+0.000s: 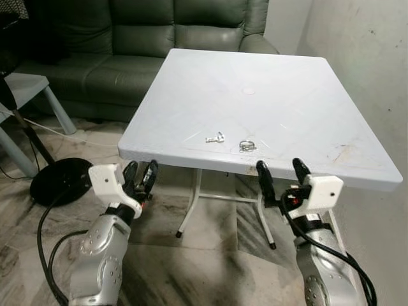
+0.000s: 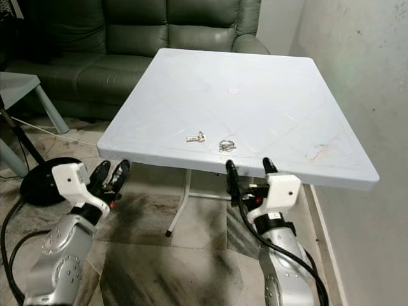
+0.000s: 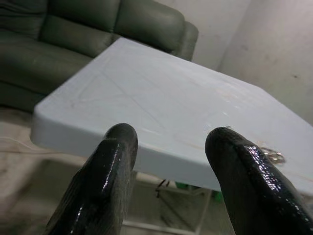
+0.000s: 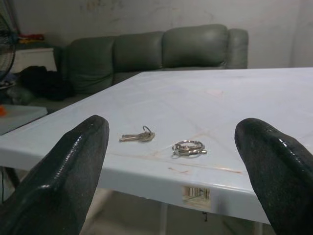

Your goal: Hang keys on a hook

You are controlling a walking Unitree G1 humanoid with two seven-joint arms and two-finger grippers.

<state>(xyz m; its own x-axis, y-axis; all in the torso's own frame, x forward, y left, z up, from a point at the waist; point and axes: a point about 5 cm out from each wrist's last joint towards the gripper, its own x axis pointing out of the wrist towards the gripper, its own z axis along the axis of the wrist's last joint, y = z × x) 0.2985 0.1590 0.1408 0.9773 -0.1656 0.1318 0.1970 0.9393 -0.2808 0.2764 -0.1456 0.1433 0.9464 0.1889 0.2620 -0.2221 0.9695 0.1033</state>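
Note:
A small silver key lies on the white table near its front edge, and a silver key ring lies just to its right. In the right wrist view the key and the ring lie ahead, between the fingers. My right gripper is open, held a little above and in front of the table edge, with the ring ahead. My left gripper is open too, by the table's front left corner. No hook can be seen.
A green sofa stands behind the table. A grey side table and a black fan base with a cable are on the left. A wall runs close along the right. The floor is marble tile.

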